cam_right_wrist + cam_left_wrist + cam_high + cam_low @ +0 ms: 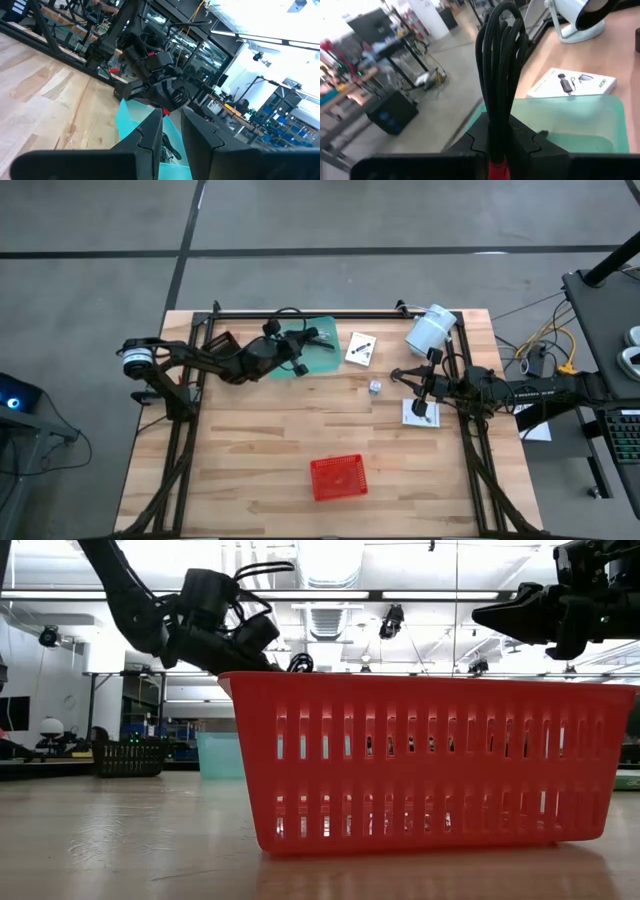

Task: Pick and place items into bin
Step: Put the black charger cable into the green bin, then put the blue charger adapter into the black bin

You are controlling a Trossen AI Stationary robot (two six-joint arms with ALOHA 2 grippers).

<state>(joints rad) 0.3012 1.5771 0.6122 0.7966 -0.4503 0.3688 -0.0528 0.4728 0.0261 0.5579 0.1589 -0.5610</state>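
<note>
My left gripper is over a teal tray at the table's far side and is shut on a bundle of thin black coiled cable. In the low view the left gripper is seen above the bin's rim. A white card with black marks lies flat right of the tray. A tiny silver part sits on the wood. My right gripper hovers over a second white card, fingers a little apart and holding nothing. The red bin stands near the table's near edge. My left gripper pinches the black cable bundle between its two fingers, near one end of the bundle. The strands run along the fingers and stick out past the fingertips. The looped free end stands in the air above the teal tray.
A large white cylinder lies at the far right corner of the table, close to my right arm. A black frame rail runs along the far edge. Bare wood lies between the tray and the red bin.
</note>
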